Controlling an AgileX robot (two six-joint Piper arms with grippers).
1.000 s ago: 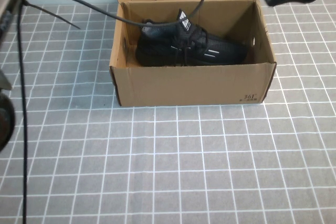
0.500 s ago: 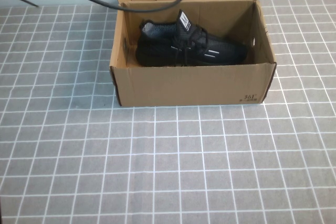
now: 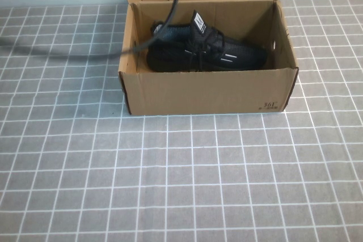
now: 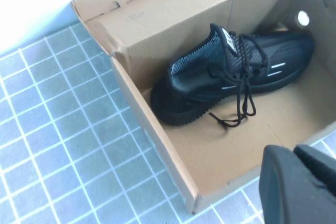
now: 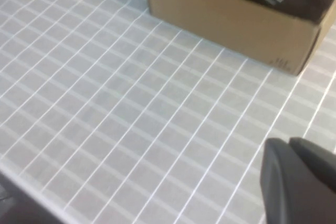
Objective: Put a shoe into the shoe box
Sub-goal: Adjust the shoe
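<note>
So, looks basically done to me. Going left to right: the left hand (image 4: 300, 179) is pressed together, holding nothing, hanging above the box's near-left corner. The shoe (image 3: 205, 49) sits on its sole inside the shoe box (image 3: 210, 90), heel toward 9 o'clock, toe toward 3 o'clock, laces loose on the cardboard floor. The box sits at about 12 o'clock on the gridded tabletop (image 3: 181, 185), flap lid up at the back. The right hand (image 5: 302, 182) is also pressed together and empty, well out over bare tabletop. Only closing the lid might be left, if that even counts.
</note>
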